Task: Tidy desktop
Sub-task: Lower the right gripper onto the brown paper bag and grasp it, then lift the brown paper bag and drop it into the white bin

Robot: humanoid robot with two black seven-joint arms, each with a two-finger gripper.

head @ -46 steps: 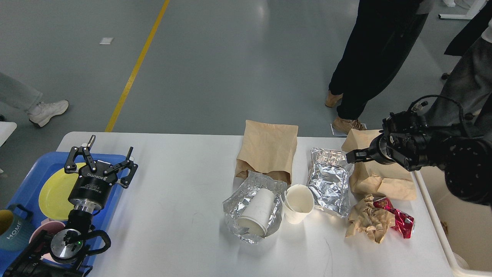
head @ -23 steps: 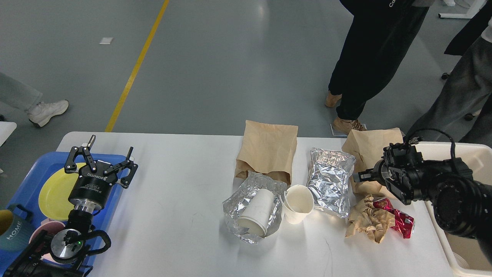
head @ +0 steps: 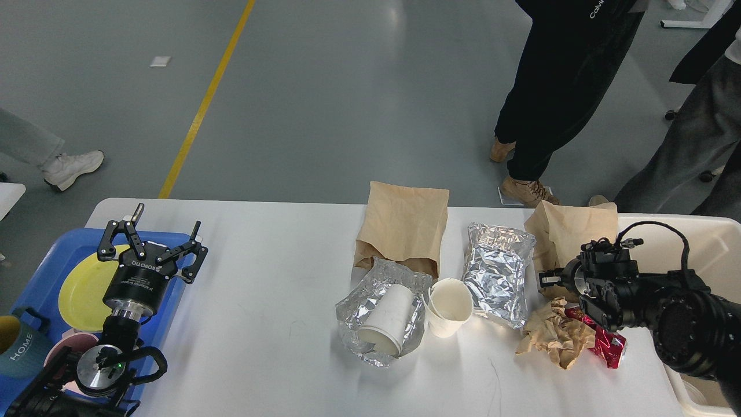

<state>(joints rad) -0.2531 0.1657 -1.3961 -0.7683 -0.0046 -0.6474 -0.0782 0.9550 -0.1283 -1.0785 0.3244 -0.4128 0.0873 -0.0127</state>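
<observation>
Filling the lower half of the frame: the desktop (head: 266, 278), white, smooth, rigid, rounded corners, faint scratches. Nothing to lift there; likely slippery under light litter, so things may skate when nudged.

Centre to right, scattered rubbish: upright brown paper bag (head: 404, 227); crinkled foil wrapper (head: 379, 315) with a white paper cup (head: 386, 318) lying inside; second paper cup (head: 449, 306) standing just beside it; foil pouch (head: 496, 272); another brown bag (head: 570, 233); crumpled brown paper (head: 553, 333) touching a red wrapper (head: 602, 341). All probably light, soft, crushable; best pinched at a rim or fold.

Lower right: right gripper (head: 547, 279) low beside the crumpled paper, dark and end-on, fingers impossible to tell apart. Cream bin (head: 712, 231) at right edge.

Lower left: left gripper (head: 151, 234), fingers spread, empty, above a blue tray (head: 52, 260) holding a yellow plate (head: 81, 286).
</observation>
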